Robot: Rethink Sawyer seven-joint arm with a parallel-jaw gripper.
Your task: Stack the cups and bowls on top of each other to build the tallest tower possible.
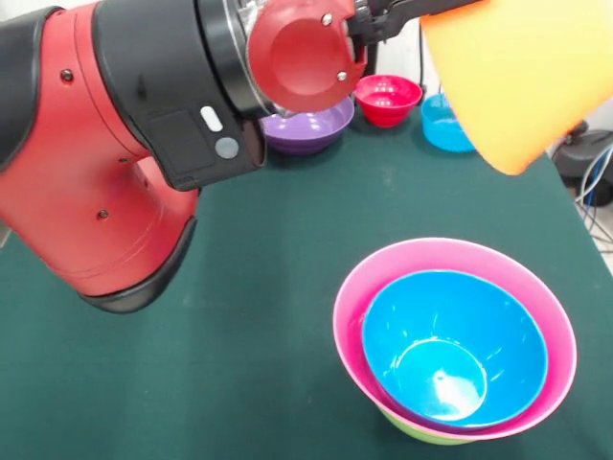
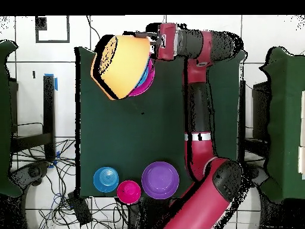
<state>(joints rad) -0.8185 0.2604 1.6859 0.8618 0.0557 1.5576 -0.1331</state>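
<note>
tool [image 1: 407, 17]: clamped on large orange bowl's [image 1: 512, 72] rim | bowl tilted, raised above tower [image 1: 455, 340]

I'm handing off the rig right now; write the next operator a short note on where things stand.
Gripper: carrying the large orange bowl, tilted, in the air above the tower; fingers hidden.
Tower: medium blue bowl nested in the large pink bowl, green bowl lowest.
Unstacked at the table's other end: purple bowl, magenta-red bowl, small blue bowl.
Left: set down the orange bowl, then add the remaining three. No cup in view.
</note>
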